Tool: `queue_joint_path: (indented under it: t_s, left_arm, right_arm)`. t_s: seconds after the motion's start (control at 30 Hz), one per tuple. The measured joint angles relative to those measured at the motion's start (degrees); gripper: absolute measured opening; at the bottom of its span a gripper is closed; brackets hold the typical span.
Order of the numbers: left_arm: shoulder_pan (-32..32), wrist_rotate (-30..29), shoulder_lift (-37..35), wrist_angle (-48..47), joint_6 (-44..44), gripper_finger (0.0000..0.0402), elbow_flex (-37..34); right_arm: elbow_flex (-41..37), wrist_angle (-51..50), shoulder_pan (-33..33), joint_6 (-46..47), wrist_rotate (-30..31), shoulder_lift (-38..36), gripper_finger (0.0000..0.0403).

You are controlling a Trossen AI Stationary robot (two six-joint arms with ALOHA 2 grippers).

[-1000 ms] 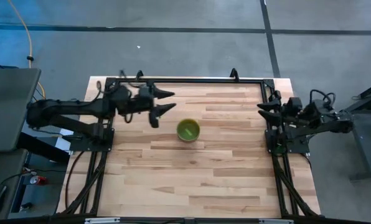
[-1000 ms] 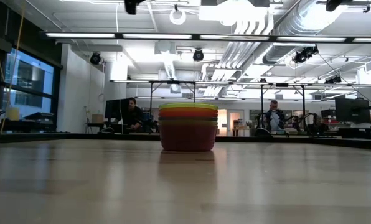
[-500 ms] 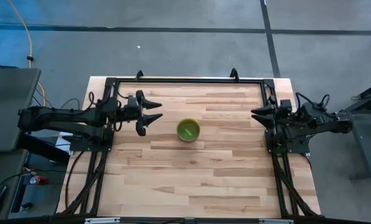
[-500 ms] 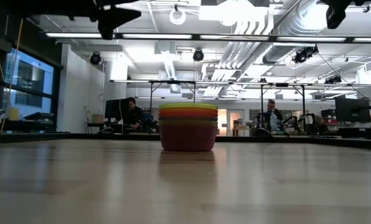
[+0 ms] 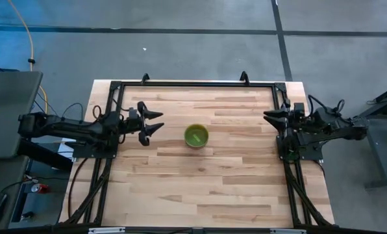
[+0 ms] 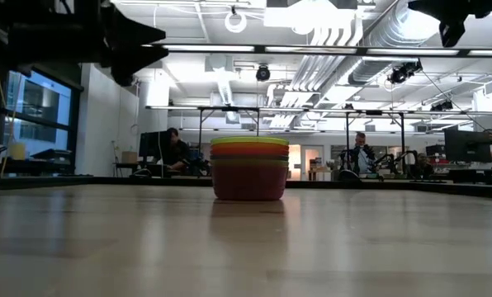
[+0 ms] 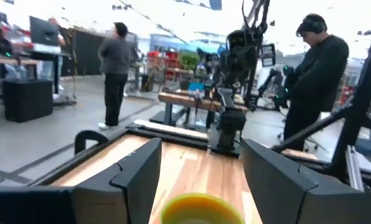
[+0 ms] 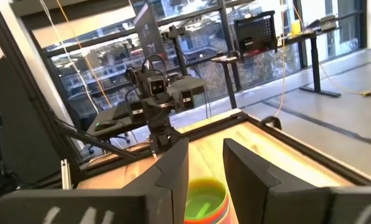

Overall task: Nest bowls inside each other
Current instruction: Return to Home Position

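At the middle of the pale wooden plank surface (image 5: 200,188), a little toward its far edge, stands a single stack of small round translucent plastic bowls (image 5: 196,136), nested one inside another and resting upright on the wood. Seen from above, only the green bowl on top (image 5: 196,135) shows. At table height the stack (image 6: 249,169) shows a green rim uppermost, an orange bowl's rim (image 6: 249,150) right beneath it, then reddish and darker bands whose separate colours cannot be told apart. The dark left arm (image 5: 70,127) reaches in from the surface's left side. The left jaws hang above the wood to the left of the stack, near it but clear of it, pointing toward it, about half open and holding nothing. In the left wrist view the bowls' rim (image 7: 201,208) shows between the two parted fingers (image 7: 139,180). The dark right arm (image 5: 323,127) is folded at the right edge, over the black metal frame (image 5: 180,84). The right jaws sit well apart from the stack, partly open and empty, with the bowls (image 8: 204,202) showing in the gap between them. Beyond the surface, people (image 6: 177,153) stand in the room.
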Motion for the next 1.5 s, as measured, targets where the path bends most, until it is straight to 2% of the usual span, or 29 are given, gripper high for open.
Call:
queue_joint_path:
  t_s: [0.13,0.33,0.53,0.6,0.73,0.83,0.97,1.1,1.3,1.5]
  left_arm:
    - [0.0,-0.6,-1.1,4.6,-0.6,0.0211,-2.8]
    - [-2.1,-1.6,-3.6,5.1,-1.5,0.0211,-3.8]
    - [-8.6,-1.8,-4.5,5.2,-3.7,0.0211,-3.8]
    - [-11.9,-3.6,-4.5,7.0,-3.4,0.0211,-3.8]
    - [-19.2,-8.4,-4.9,15.5,5.1,0.0211,-3.8]
    - [-23.0,-12.5,-7.0,17.1,11.4,0.0211,-3.8]
    - [-23.6,-14.9,-10.4,13.6,11.7,0.0211,-3.7]
    - [-22.6,-12.3,-14.1,6.0,10.5,0.0211,-1.3]
    - [-19.4,-8.1,-19.3,-12.2,9.3,0.0211,5.1]
    - [-15.1,-4.3,-25.4,-22.5,8.9,0.0211,6.0]
  right_arm:
    - [0.0,-2.0,0.0,2.2,-0.1,-0.9,0.009]
    - [0.0,-2.3,0.0,2.4,-0.3,-1.1,0.009]
    - [0.0,-2.3,0.0,2.3,-0.3,-1.0,0.009]
    - [0.0,-2.3,0.0,2.3,-0.3,-1.0,0.009]
    - [0.0,-2.7,0.0,2.3,-0.4,-1.0,0.009]
    - [0.0,-2.7,0.0,2.3,-0.4,-1.0,0.009]
    - [0.0,-2.8,0.0,2.3,-0.4,-1.0,0.009]
    - [0.0,-3.1,0.0,2.4,-0.4,-1.0,0.009]
    - [0.0,-3.2,0.0,2.8,-0.5,-1.0,0.009]
    - [0.0,-3.1,0.0,4.2,-0.5,-1.0,0.009]
